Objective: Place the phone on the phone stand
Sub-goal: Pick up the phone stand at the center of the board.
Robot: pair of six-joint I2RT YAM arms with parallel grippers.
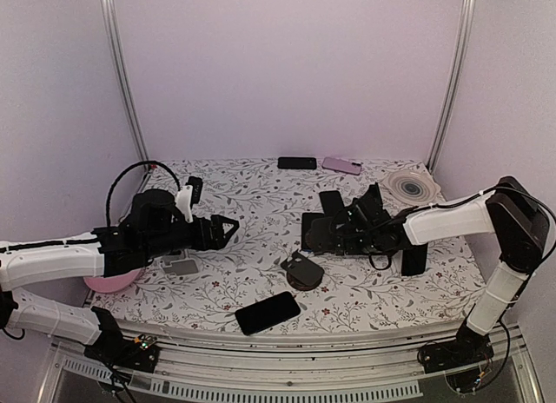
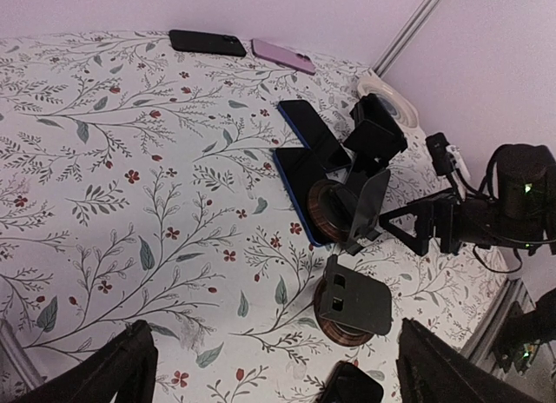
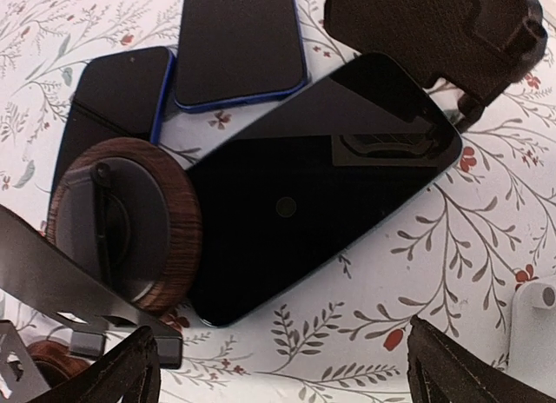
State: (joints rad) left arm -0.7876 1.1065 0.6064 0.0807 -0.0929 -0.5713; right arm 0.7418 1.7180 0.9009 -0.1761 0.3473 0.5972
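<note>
Open desk [image 1: 269,210] lies between the arms; left gripper [image 1: 228,230] gapes, reaching level; right gripper [image 1: 354,243] gapes low over phone [image 3: 321,177] beside stand [image 3: 122,221].

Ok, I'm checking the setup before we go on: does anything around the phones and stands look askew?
Yes. Under the right claw, one phone stand has its wooden base resting on phones lying flat, not on the table, and it looks tilted. The other stand stands upright on its own.
</note>
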